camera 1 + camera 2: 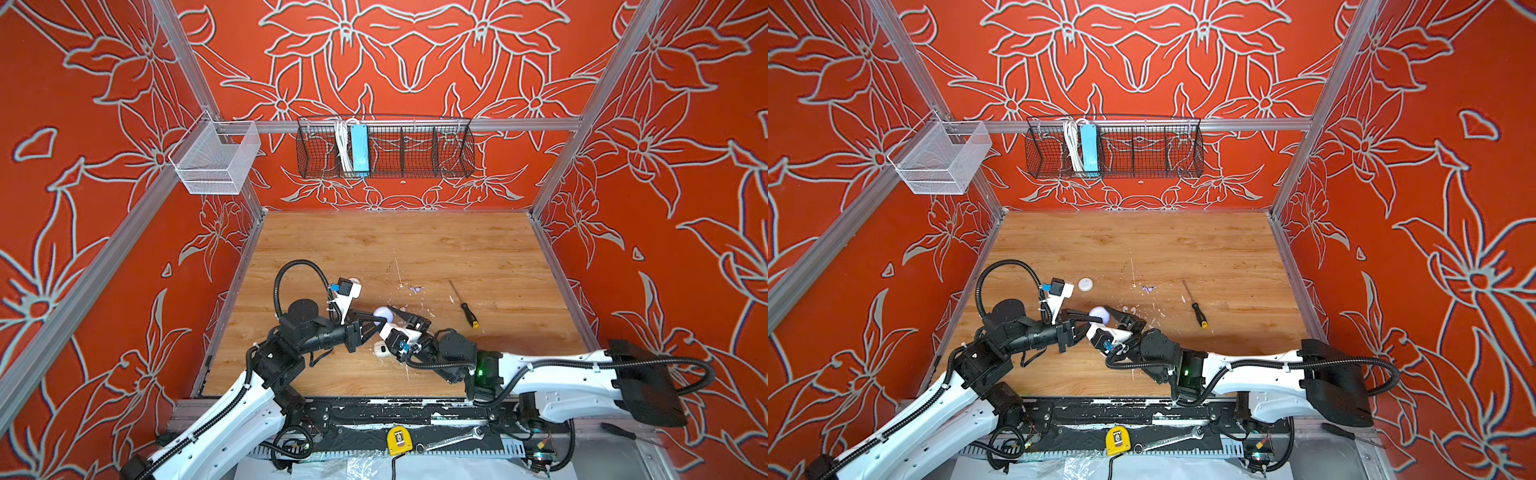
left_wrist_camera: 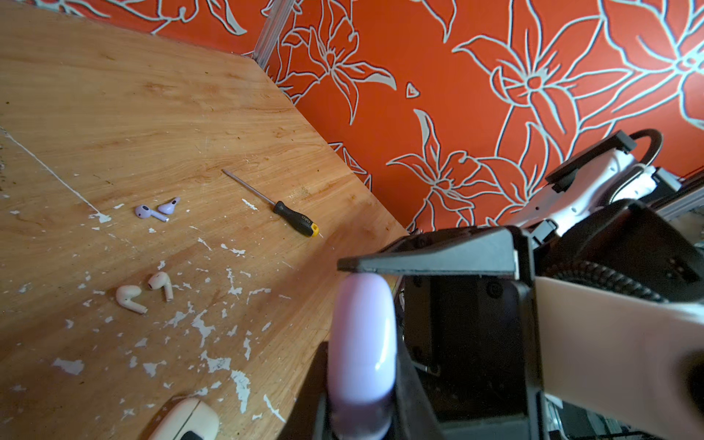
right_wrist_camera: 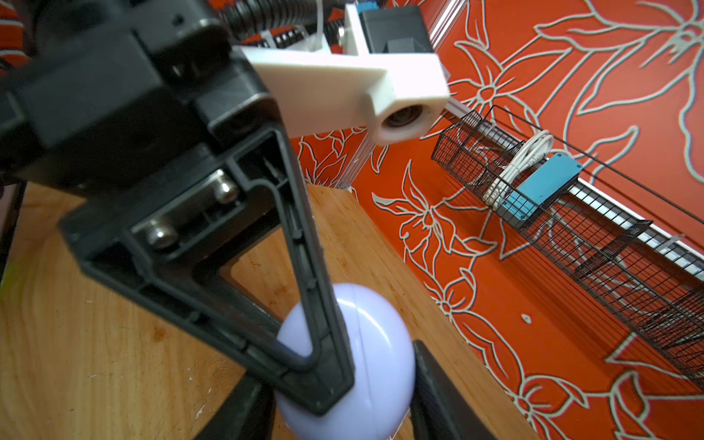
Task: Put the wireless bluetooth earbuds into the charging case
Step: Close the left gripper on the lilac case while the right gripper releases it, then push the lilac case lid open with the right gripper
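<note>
We are early in the task: no earbud is in a case yet. Our left end effector (image 1: pixel 380 321) is clamped on the lavender case (image 2: pixel 362 324), which is lifted off the tabletop (image 2: pixel 114 114). Our right end effector (image 1: pixel 402 314) grips the same case from the opposite side, its fingers pressing on the rim as far as we can see. The lid seam looks shut, so we judge that opening comes next. The lavender earbuds (image 2: pixel 152 211) lie loose beyond both end effectors. The cream earbuds (image 2: pixel 144 291) lie nearer, just past the right one. A white case (image 2: pixel 186 419) rests just beside the left end effector, also shut. Every earbud is left to pick and seat.
</note>
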Controlling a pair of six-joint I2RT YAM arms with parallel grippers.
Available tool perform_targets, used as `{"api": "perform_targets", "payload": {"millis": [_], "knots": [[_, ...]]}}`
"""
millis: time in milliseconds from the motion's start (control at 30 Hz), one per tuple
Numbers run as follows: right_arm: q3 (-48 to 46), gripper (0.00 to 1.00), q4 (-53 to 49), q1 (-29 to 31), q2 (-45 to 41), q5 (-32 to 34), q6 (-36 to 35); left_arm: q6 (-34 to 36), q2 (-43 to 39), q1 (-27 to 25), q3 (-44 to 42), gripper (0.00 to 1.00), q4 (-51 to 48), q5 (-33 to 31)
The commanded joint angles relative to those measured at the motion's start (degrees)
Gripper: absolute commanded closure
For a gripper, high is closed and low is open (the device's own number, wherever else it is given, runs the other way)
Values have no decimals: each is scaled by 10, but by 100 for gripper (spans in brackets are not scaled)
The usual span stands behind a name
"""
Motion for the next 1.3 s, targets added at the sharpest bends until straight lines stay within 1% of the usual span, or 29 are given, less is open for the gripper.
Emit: {"api": "perform_targets", "payload": {"millis": [0,100,167,300,400,433,500,567,667,733,867,967,1067,1133,1267], "knots": [[15,49,41,2,-14,-8,4,8,8,-4,1,100,4,21],[-1,29,48,2,-28,-13,5,26,11,-3,1,100,2,5],[-16,20,44,2,-43,-15,4,49,15,-4,2,100,-2,-14],[-61,13,14,1,-103,-41,15,113,32,-3,12,100,-12,-66],[-86,10,-39,-1,-168,-86,35,184,34,-3,-2,100,13,-84],[-92,9,-54,-2,-186,-97,39,222,30,-3,-16,100,33,-74],[-105,9,-76,-3,-224,-112,48,320,8,-3,-63,100,90,-13],[-115,10,-88,-4,-249,-121,55,386,-28,-3,-117,100,134,23],[-115,15,-111,-4,-260,-136,63,415,-101,-3,-180,100,167,-17],[-104,18,-122,-4,-248,-144,67,420,-139,-3,-208,100,177,-35],[-65,22,-148,-3,-191,-163,70,424,-180,-3,-221,100,165,-19],[-38,26,-154,-4,-143,-174,68,424,-186,-3,-220,100,154,-9],[-11,30,-166,-4,-104,-164,68,426,-187,-3,-217,100,143,-4],[-1,33,-163,-5,-88,-147,71,427,-186,-3,-217,100,143,0],[10,36,-165,-4,-72,-142,69,429,-185,-3,-216,100,142,10]]}}
